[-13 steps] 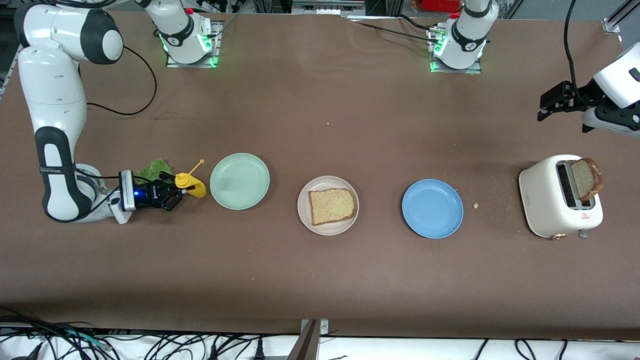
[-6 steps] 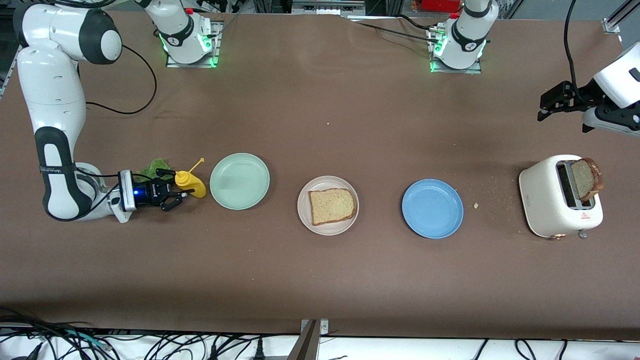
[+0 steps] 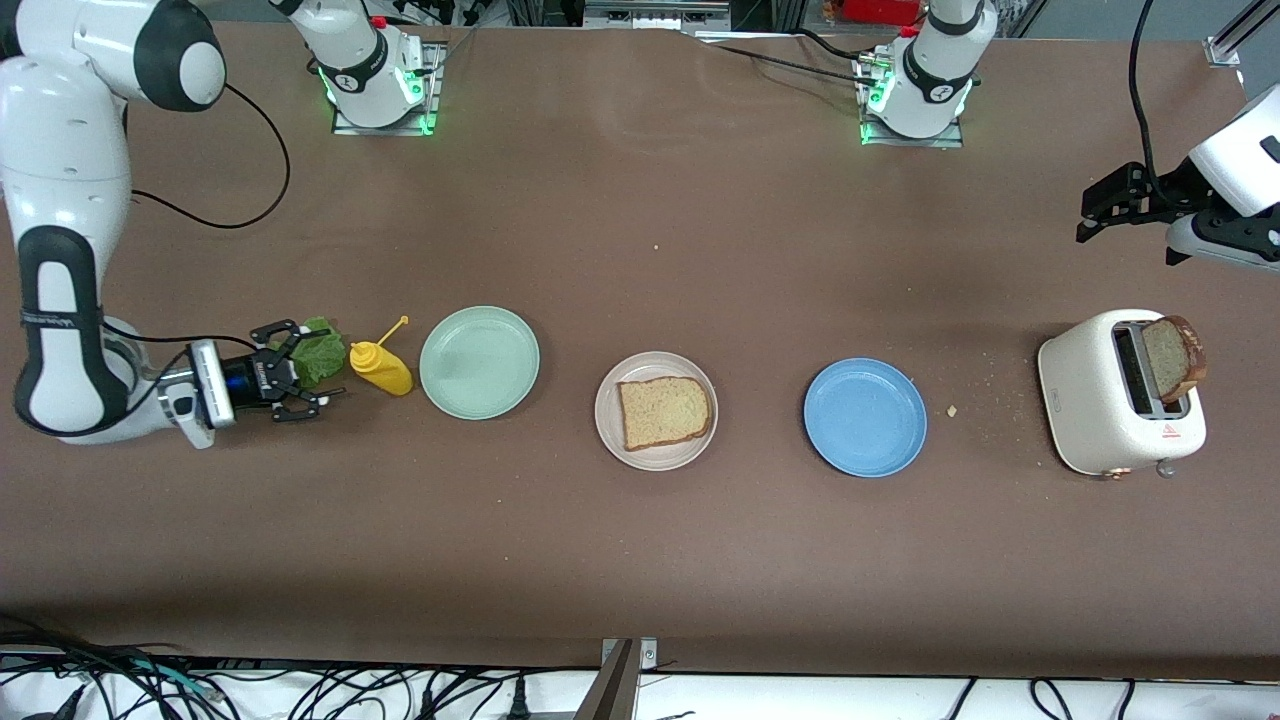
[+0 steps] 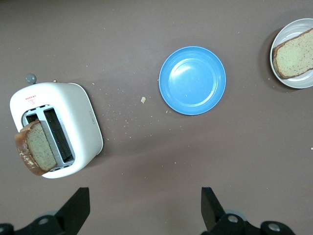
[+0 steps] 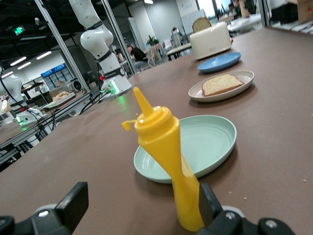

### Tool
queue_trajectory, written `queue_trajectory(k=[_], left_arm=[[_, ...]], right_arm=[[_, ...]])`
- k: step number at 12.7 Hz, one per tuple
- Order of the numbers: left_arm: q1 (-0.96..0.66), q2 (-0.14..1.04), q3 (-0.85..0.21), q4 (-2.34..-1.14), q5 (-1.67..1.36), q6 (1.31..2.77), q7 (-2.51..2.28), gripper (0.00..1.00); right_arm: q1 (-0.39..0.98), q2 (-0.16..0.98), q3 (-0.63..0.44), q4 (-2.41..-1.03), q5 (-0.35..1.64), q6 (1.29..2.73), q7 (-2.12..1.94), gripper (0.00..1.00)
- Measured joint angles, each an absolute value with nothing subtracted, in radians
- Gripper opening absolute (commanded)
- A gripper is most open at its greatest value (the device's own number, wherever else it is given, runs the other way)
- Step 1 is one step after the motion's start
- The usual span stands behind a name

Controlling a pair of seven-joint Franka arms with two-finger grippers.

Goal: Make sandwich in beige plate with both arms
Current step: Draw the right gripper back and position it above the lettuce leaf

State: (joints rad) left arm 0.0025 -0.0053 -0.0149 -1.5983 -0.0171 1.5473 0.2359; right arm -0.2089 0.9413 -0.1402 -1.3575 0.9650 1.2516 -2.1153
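The beige plate lies mid-table and holds one bread slice. A second slice sticks up out of the white toaster at the left arm's end. A green lettuce leaf lies at the right arm's end beside a yellow squeeze bottle. My right gripper is low by the leaf, open, with nothing in it. In the right wrist view the bottle stands just ahead of one finger. My left gripper hangs open above the table near the toaster, waiting.
A mint-green plate lies between the bottle and the beige plate. A blue plate lies between the beige plate and the toaster. Crumbs are scattered near the toaster. Black cables trail from both arms.
My right gripper has opened and drawn back toward the right arm's end. The bottle stays standing. The left arm has not moved.
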Motion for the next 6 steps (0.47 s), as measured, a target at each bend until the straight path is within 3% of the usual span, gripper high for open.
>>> queue_trajectory(k=[6], left_arm=[[0.003, -0.005, -0.015, -1.598, -0.017, 1.547, 0.236, 1.00]], right_arm=[[-0.209, 0.767, -0.153, -1.353, 0.760, 1.283, -1.747, 1.00]])
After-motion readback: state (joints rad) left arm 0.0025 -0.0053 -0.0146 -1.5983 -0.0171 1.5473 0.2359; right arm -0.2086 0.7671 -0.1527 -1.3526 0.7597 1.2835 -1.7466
